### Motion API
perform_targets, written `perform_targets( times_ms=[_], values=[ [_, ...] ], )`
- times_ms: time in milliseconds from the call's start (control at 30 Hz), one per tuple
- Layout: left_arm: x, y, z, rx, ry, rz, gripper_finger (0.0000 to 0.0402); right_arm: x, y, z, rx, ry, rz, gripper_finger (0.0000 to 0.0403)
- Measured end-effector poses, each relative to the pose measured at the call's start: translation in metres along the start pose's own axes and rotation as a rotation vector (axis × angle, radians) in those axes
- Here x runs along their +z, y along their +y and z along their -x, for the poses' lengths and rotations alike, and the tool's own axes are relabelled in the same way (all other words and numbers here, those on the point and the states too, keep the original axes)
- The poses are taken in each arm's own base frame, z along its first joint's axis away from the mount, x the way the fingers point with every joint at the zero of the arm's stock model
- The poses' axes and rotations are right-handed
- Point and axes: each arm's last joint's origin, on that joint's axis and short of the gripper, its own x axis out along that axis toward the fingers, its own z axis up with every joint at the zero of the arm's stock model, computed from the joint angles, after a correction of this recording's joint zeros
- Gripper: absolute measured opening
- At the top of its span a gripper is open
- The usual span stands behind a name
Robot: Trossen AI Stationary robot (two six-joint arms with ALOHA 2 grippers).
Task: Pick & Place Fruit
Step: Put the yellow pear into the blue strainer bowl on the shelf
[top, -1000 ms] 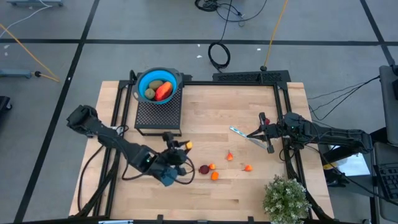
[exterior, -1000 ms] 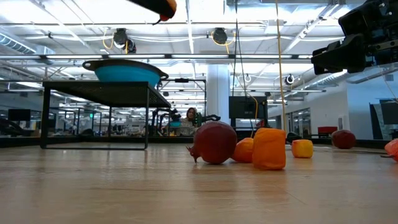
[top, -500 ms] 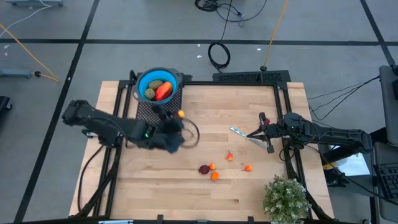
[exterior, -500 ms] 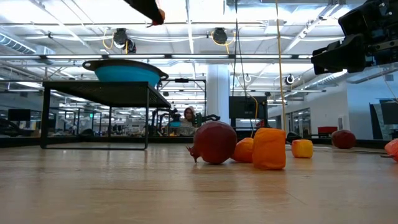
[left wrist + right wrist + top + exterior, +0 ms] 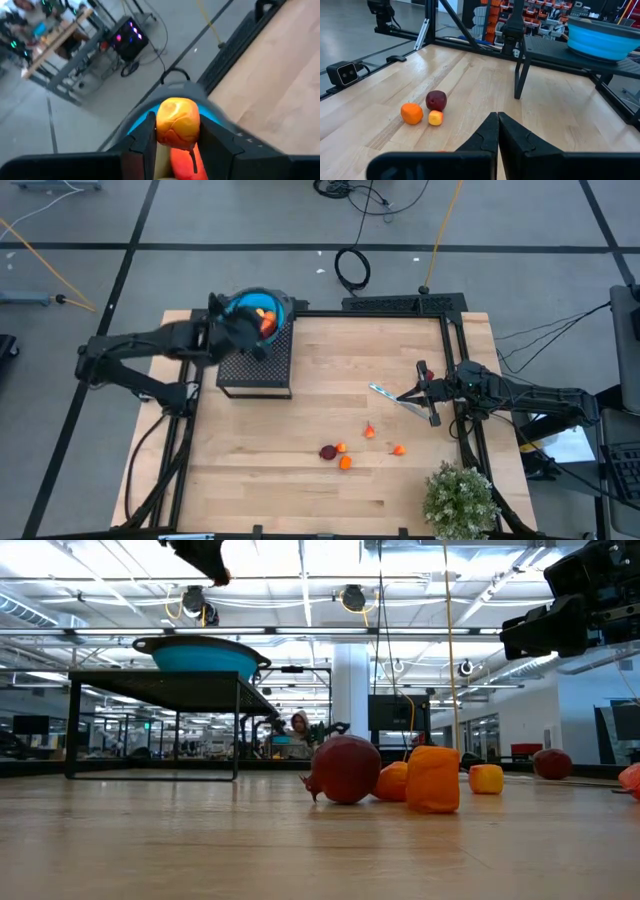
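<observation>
**Orange fruit held over the blue bowl**

The left pincer (image 5: 176, 145) pinches a small orange fruit (image 5: 178, 122) between its two fingers, gripping it across the middle. Directly below the pincer sits the blue bowl (image 5: 275, 306) on its black stand (image 5: 256, 365); a red-orange piece (image 5: 183, 161) lies in the bowl under the fingers, and the rest of its contents are hidden by the arm.

The fruit looks like a light, hard, smooth toy, so it may slip; a grip on its widest part seems safest, and a short drop should not harm it.

Well away from this pincer, out on the table (image 5: 380, 490), lie a dark red fruit (image 5: 327, 451) and several tiny orange ones (image 5: 345, 463).

The right pincer (image 5: 497, 131) waits with fingers pressed together, empty, beside a thin utensil (image 5: 392, 396).
</observation>
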Motion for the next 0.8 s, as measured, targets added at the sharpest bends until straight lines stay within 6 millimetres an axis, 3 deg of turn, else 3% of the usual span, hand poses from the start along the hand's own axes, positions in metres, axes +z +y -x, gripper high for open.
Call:
perform_targets(
  times_ms=[533,800],
  values=[
    [-0.013,0.062,-0.069,-0.167,0.209,0.154,0.0120,0.000,0.000,0.000,0.000,0.000,0.000,0.0000],
    [-0.027,0.074,-0.091,-0.233,0.345,0.199,0.0120,0.000,0.000,0.000,0.000,0.000,0.000,0.0000]
  ],
)
